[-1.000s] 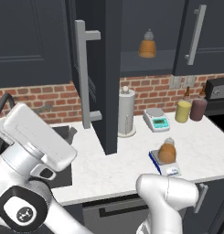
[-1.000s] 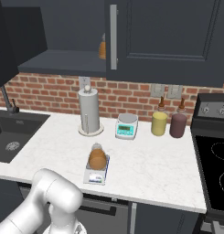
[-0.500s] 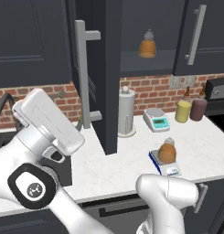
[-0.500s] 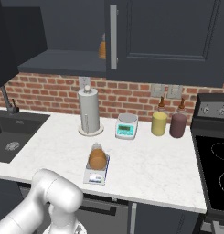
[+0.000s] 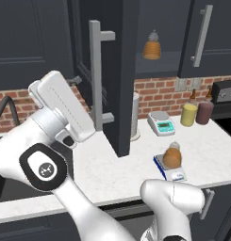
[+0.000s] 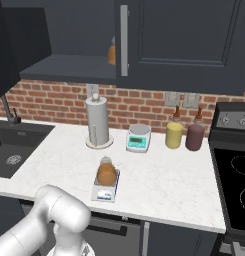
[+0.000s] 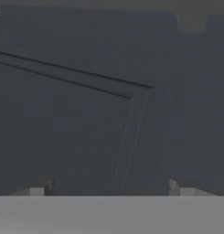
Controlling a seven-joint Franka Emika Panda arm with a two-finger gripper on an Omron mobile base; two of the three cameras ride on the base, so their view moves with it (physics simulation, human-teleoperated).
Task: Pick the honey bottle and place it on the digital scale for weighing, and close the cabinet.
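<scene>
Honey bottle (image 6: 107,172) sits upright on the blue scale (image 6: 104,190), which lies on the white surface (image 6: 159,190) in front of the paper towel roll (image 6: 96,122). Behind the scale stand a white scale (image 6: 139,138), a yellow jar (image 6: 174,135) and a maroon jar (image 6: 195,137). Inside the cabinet (image 5: 118,80), a ribbed orange bottle (image 5: 152,46) rests on the shelf; the door with the bar handle (image 5: 96,84) hangs open. Pincer (image 7: 111,189) faces a dark door panel close up, tips spread apart and empty, well apart from the honey bottle.
</scene>
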